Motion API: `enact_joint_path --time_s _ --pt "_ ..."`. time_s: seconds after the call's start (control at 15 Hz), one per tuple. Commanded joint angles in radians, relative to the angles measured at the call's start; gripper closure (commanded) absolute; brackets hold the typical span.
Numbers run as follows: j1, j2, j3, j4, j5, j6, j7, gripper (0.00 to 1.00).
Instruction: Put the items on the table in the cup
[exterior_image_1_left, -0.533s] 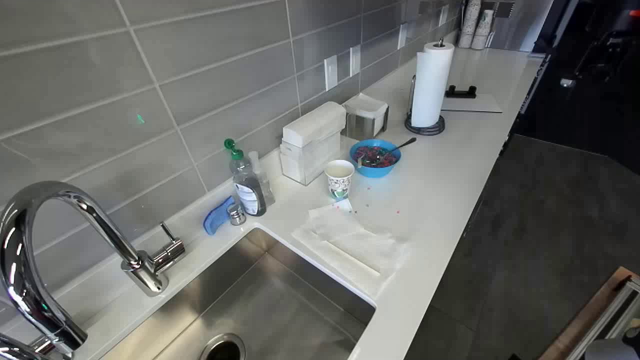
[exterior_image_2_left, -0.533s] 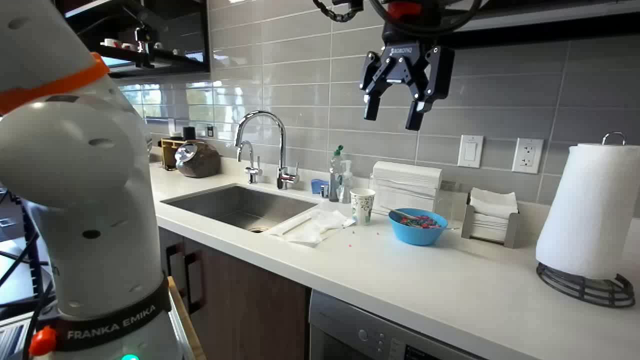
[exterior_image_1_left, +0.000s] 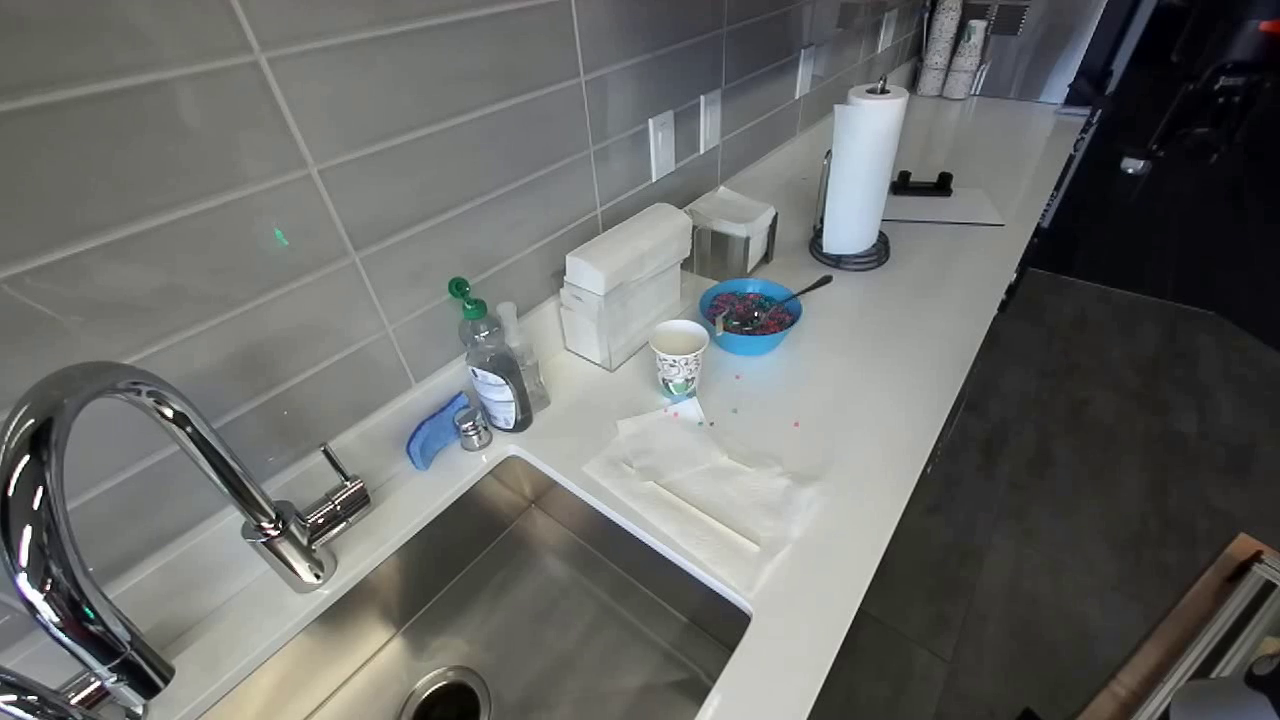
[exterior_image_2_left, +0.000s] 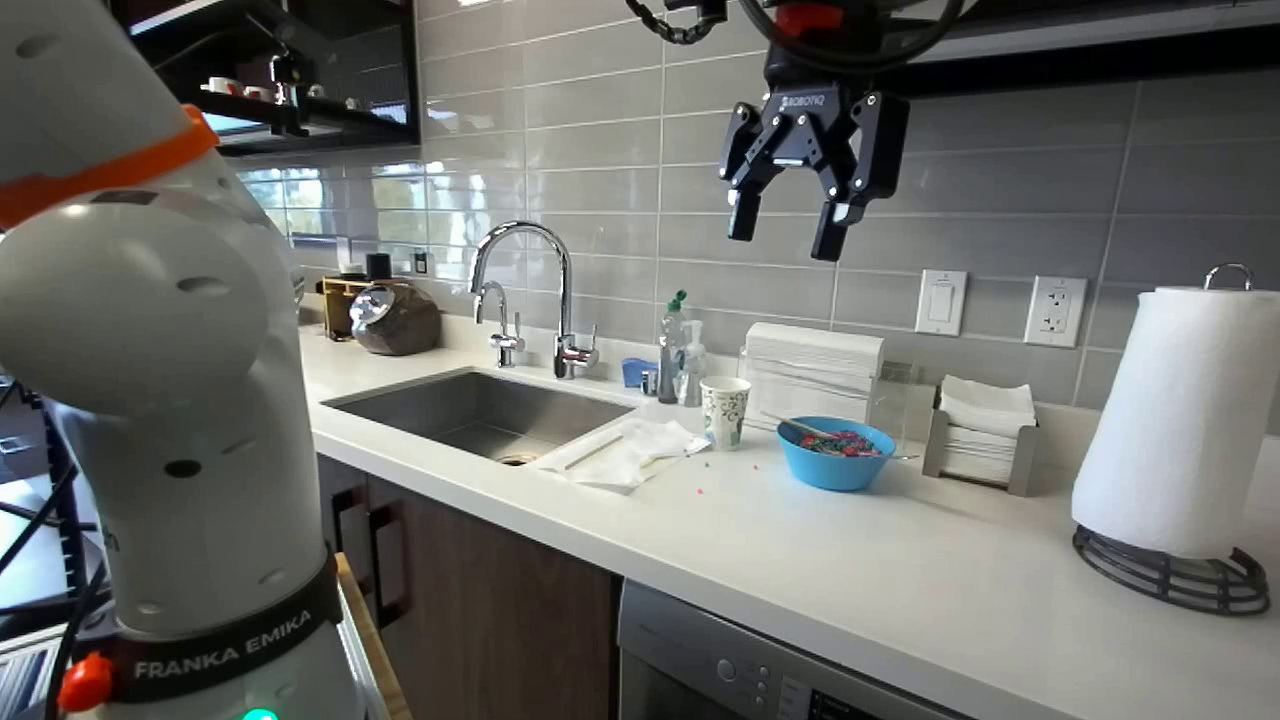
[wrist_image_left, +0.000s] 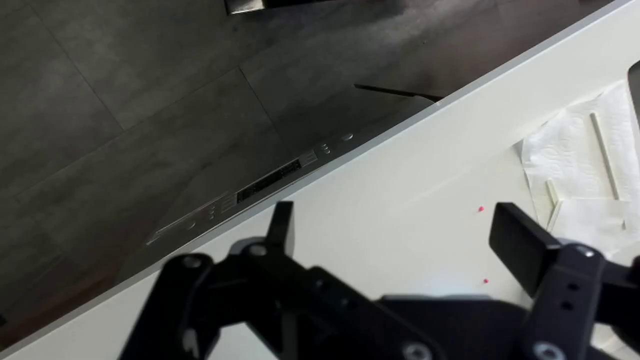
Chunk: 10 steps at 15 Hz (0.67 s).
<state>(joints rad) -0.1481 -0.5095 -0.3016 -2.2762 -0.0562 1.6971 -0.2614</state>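
The white cup with bluish-green markings (exterior_image_1_left: 680, 362) (exterior_image_2_left: 725, 415) stands upright on the white countertop (exterior_image_1_left: 860, 420) (exterior_image_2_left: 900, 570) (wrist_image_left: 390, 215) in both exterior views. Several tiny pink and greenish bits lie scattered on the countertop in front of the cup; one pink bit (exterior_image_1_left: 796, 424) (exterior_image_2_left: 700, 491) (wrist_image_left: 481, 208) shows in all views, and a second pink bit (wrist_image_left: 485, 281) shows in the wrist view. My gripper (exterior_image_2_left: 786, 233) (wrist_image_left: 395, 217) is open and empty, high above the countertop. In the wrist view the cup is not visible.
A blue bowl (exterior_image_1_left: 752, 340) (exterior_image_2_left: 835, 467) of coloured bits with a spoon stands beside the cup. Crumpled paper towels (exterior_image_1_left: 720, 480) (exterior_image_2_left: 625, 452) lie by the sink (exterior_image_1_left: 560, 600) (exterior_image_2_left: 480, 415). Napkin holders, soap bottles (exterior_image_1_left: 495, 370) and a paper towel roll (exterior_image_1_left: 865, 170) (exterior_image_2_left: 1170, 430) stand around.
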Motion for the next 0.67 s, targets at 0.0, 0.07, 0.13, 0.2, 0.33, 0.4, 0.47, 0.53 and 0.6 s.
enact_joint_path --time_s 0.0,0.07,0.13,0.2,0.33,0.4,0.47,0.53,0.6 --pt "0.014 0.005 0.027 -0.016 0.029 0.002 -0.021 0.00" --pt "0.030 0.004 0.040 -0.029 0.045 0.009 -0.031 0.00" --pt "0.050 0.005 0.057 -0.043 0.067 0.012 -0.043 0.00" --pt "0.067 0.010 0.074 -0.055 0.081 0.013 -0.053 0.00" --pt "0.104 0.021 0.119 -0.084 0.113 0.027 -0.047 0.00" --pt "0.121 0.027 0.140 -0.098 0.121 0.037 -0.047 0.00" --pt "0.137 0.037 0.168 -0.111 0.124 0.048 -0.031 0.00" --pt "0.153 0.047 0.192 -0.124 0.129 0.061 -0.025 0.00" --pt "0.163 0.058 0.222 -0.139 0.120 0.091 0.000 0.00"
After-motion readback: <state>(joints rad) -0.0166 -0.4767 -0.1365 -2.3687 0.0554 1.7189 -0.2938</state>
